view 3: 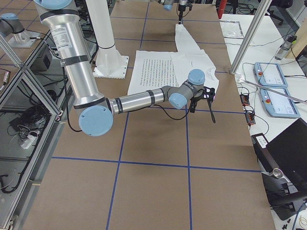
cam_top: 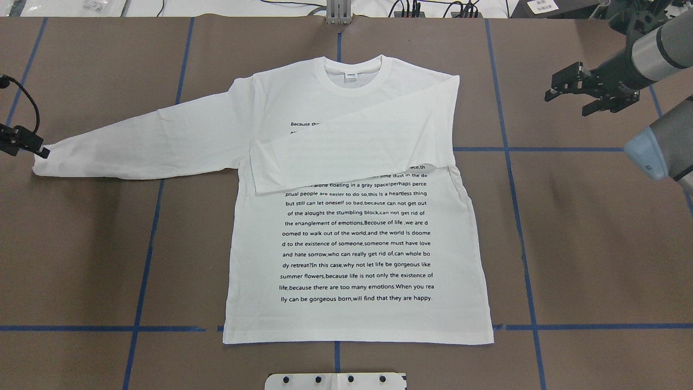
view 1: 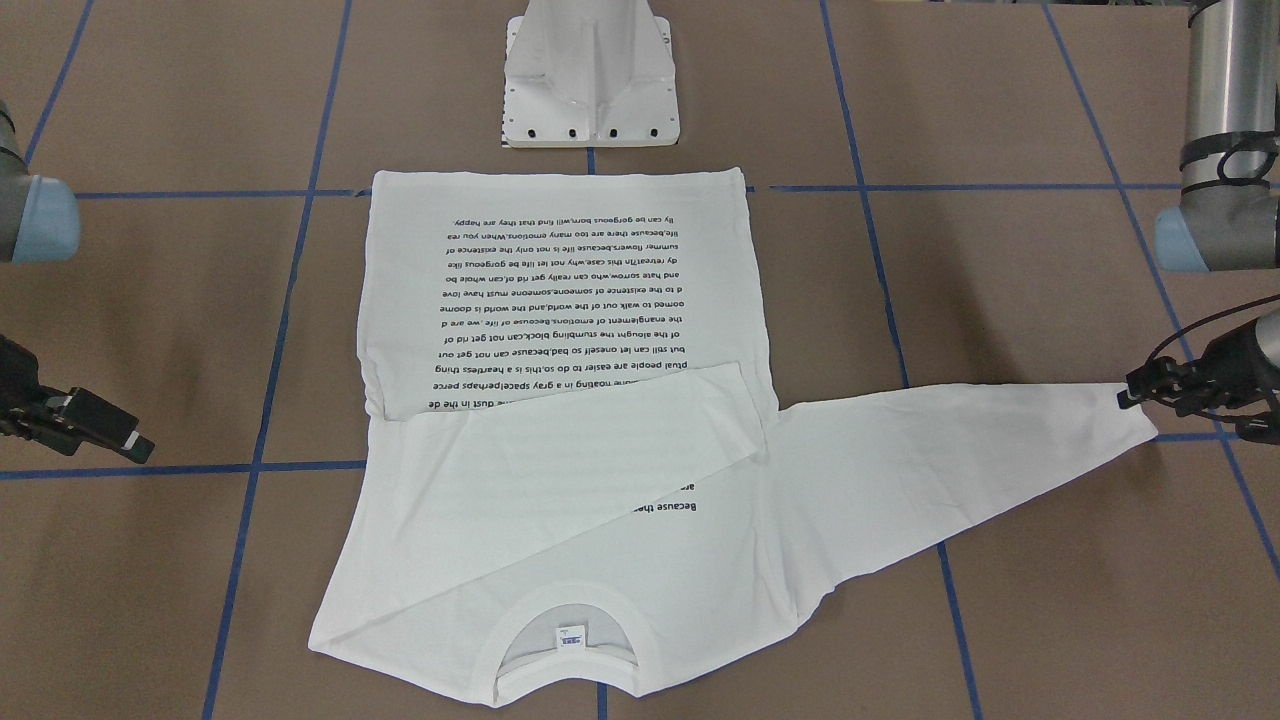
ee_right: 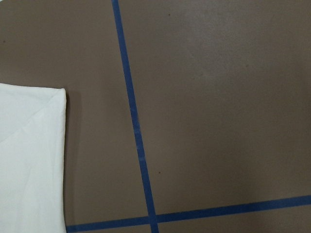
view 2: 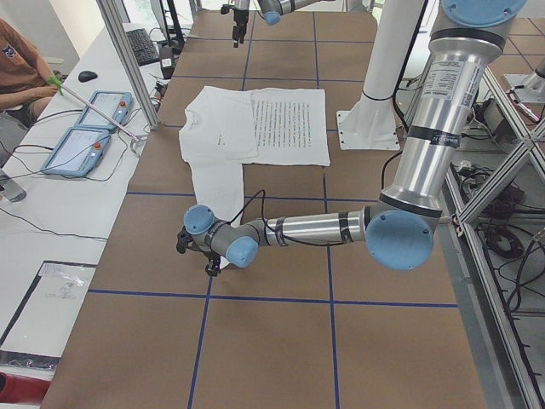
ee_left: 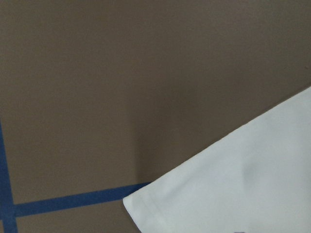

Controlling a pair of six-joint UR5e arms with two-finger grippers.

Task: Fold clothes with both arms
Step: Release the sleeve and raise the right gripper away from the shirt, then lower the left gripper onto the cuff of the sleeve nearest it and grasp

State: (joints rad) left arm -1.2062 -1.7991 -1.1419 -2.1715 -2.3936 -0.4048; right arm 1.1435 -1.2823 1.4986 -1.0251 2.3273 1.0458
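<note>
The T-shirt [cam_top: 254, 303] is soft white cloth, matt, with a few light creases. The surface [cam_top: 595, 244] under it is dull brown and looks like paper, with smooth blue tape lines [cam_top: 595, 327] stuck on it. The arms [view 2: 443, 128] are shiny silver metal tubes with smooth light-blue caps [view 2: 398, 240], and the pedestal base [view 1: 590, 90] is glossy white metal.

The near arm [view 3: 144, 99], the right one, reaches low across the brown table [view 3: 153, 191], its gripper [view 3: 208, 99] hanging near the shoulder of the white T-shirt [view 3: 156, 69] lying flat. One sleeve [view 3: 184, 39] stretches away to the far left gripper [view 3: 180, 17]. A white pedestal base [view 3: 112, 64] stands by the hem.
</note>
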